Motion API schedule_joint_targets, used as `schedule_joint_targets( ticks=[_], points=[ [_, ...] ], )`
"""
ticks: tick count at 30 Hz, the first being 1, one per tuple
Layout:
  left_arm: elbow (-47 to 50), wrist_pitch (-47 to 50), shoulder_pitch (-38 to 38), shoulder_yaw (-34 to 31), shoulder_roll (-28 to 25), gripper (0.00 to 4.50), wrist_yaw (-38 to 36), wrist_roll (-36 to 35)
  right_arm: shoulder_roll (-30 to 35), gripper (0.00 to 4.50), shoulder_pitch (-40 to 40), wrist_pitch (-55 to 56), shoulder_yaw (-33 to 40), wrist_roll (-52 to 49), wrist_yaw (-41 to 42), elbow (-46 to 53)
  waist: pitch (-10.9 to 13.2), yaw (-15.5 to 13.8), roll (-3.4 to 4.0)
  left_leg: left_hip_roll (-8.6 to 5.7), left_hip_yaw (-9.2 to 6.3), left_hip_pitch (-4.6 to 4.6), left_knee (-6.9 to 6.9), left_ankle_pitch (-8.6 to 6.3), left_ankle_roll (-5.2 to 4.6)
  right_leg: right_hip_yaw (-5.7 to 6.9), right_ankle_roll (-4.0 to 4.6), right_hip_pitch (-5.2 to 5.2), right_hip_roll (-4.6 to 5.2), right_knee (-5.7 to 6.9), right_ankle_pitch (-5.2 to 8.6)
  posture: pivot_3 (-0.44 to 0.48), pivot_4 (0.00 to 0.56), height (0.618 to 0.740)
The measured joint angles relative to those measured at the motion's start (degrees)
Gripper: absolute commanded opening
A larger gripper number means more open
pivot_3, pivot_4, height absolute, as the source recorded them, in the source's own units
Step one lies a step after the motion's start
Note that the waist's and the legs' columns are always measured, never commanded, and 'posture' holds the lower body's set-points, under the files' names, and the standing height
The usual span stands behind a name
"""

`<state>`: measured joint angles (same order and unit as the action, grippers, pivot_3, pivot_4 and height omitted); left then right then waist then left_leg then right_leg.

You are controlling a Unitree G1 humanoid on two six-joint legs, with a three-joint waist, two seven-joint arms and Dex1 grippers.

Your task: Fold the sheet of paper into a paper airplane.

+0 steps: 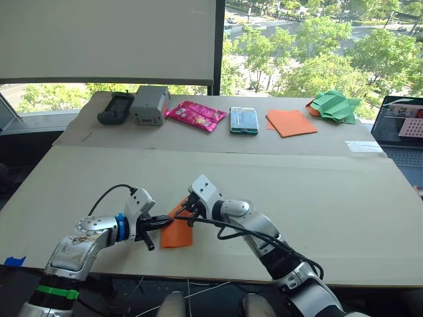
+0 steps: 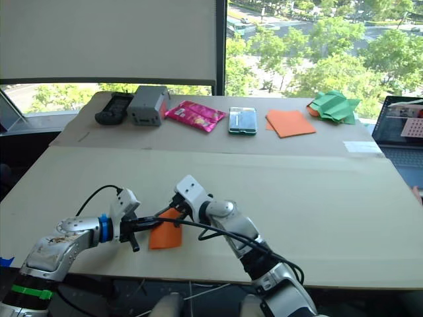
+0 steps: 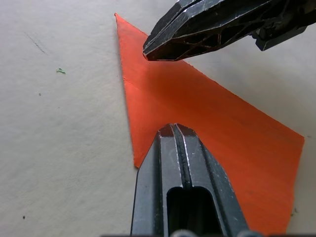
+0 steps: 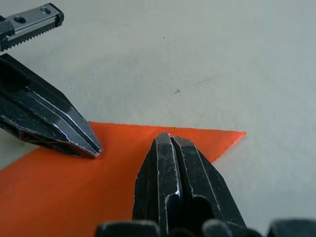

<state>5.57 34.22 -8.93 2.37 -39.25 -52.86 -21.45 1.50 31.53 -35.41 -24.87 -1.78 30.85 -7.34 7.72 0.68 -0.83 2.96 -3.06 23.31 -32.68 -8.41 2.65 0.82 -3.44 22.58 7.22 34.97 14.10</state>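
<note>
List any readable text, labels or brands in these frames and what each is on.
No text can be read.
pink snack packet: printing too small to read.
green-edged packet: label blurred.
laptop: screen shows a pink grid pattern, no legible words.
grey box and black handheld device: no markings legible.
sheet of paper: plain orange, no print.

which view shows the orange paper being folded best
The left wrist view: the sheet of paper shows nearly whole, pointed corner and edges clear. The right wrist view catches just that corner; the eye views show it small, partly behind both tools.
</note>
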Motion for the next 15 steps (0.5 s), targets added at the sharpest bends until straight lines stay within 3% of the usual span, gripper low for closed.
schedule_joint_targets(
  ticks=[15],
  points=[
    [-0.95,-3.07,-0.26,1.34,0.25,0.02,-0.32,2.38,-1.17,0.00,3.97,11.29,0.92,1.60,-0.57,-14.24,-0.17,0.19,0.22,0.00,0.00,-0.14,0.00,0.00,0.00,-0.01,0.00,-0.09,0.00,0.04,0.00,0.000,0.150,0.702]
  ],
)
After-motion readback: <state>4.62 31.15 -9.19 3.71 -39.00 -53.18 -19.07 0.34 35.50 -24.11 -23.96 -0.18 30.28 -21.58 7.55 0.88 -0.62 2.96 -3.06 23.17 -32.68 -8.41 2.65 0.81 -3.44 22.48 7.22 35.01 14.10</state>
